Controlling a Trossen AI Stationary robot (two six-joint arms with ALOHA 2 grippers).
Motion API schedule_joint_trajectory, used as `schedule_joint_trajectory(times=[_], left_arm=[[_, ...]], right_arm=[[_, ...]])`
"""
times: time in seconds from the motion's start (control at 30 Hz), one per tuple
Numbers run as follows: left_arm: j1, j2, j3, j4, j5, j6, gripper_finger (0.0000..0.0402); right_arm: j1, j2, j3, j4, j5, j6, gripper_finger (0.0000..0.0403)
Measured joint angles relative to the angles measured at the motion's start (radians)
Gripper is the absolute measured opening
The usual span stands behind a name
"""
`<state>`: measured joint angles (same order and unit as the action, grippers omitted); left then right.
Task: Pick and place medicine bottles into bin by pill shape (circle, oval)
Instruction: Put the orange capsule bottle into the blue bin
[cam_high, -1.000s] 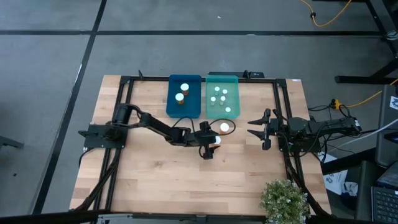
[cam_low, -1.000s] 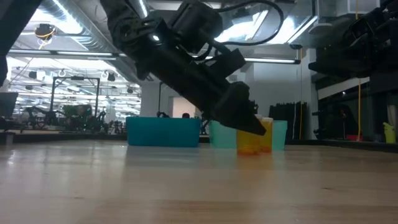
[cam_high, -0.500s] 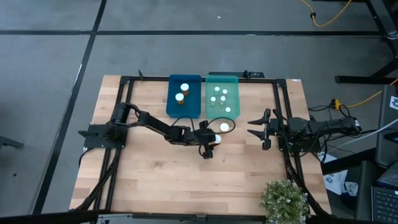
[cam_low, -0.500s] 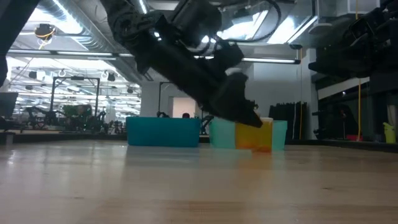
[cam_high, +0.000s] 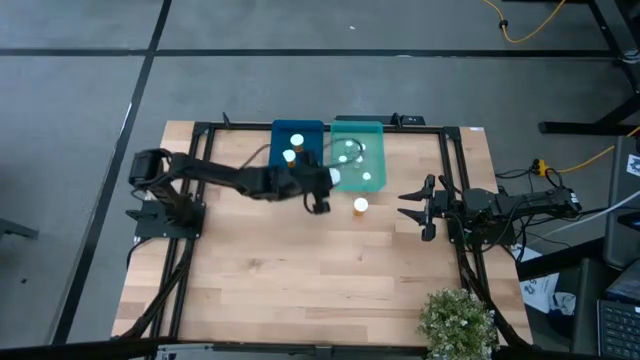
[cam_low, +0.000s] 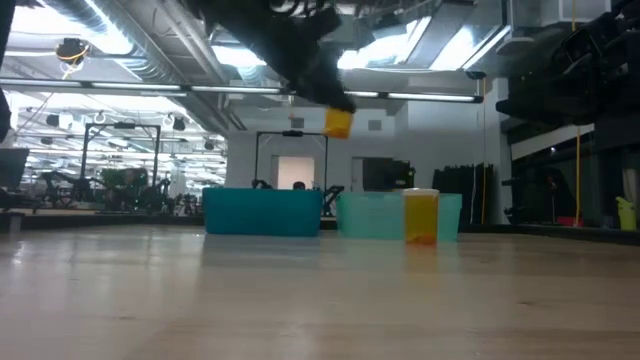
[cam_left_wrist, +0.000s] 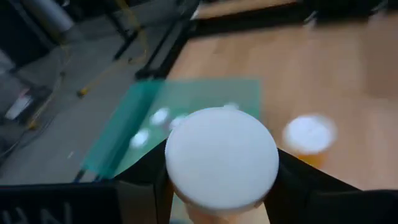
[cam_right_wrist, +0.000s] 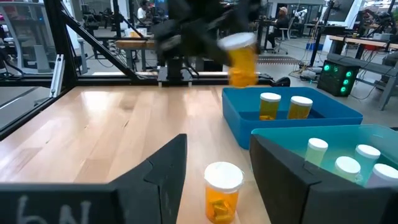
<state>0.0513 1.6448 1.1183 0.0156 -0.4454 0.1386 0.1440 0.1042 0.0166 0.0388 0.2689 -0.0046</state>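
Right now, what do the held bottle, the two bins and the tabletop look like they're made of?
Held bottle in the left gripper: see-through amber body, likely plastic, with a matte white cap.
Blue bin and teal bin: smooth moulded walls, likely plastic; the teal one looks slightly translucent.
Tabletop: pale wood strips with visible joints, butcher-block style, satin sheen.
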Motion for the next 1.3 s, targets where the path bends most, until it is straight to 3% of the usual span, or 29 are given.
schedule_joint_trajectory(times=[0.13, 0.23, 0.43, 0.63, 0.83, 1.3], left_arm=[[0.096, -0.005, -0.004, -0.099, 0.064, 0.004, 0.0168], [0.171, -0.002, -0.041, -0.087, 0.188, 0.023, 0.0168], [0.334, -0.002, -0.188, 0.110, 0.354, 0.024, 0.0170], [0.461, -0.001, -0.305, 0.274, 0.433, -0.023, 0.0170], [0.469, 0.012, -0.304, 0.296, 0.476, -0.022, 0.0170], [0.473, 0.126, -0.298, 0.398, 0.464, -0.016, 0.0170]], right_arm=[[0.000, 0.000, 0.000, 0.000, 0.000, 0.000, 0.0177], [0.000, 0.000, 0.000, 0.000, 0.000, -0.001, 0.0177], [0.000, 0.000, 0.000, 0.000, 0.000, -0.001, 0.0177], [0.000, 0.000, 0.000, 0.000, 0.000, -0.001, 0.0177], [0.000, 0.000, 0.000, 0.000, 0.000, 0.000, 0.0177], [0.000, 0.000, 0.000, 0.000, 0.000, -0.001, 0.0177]])
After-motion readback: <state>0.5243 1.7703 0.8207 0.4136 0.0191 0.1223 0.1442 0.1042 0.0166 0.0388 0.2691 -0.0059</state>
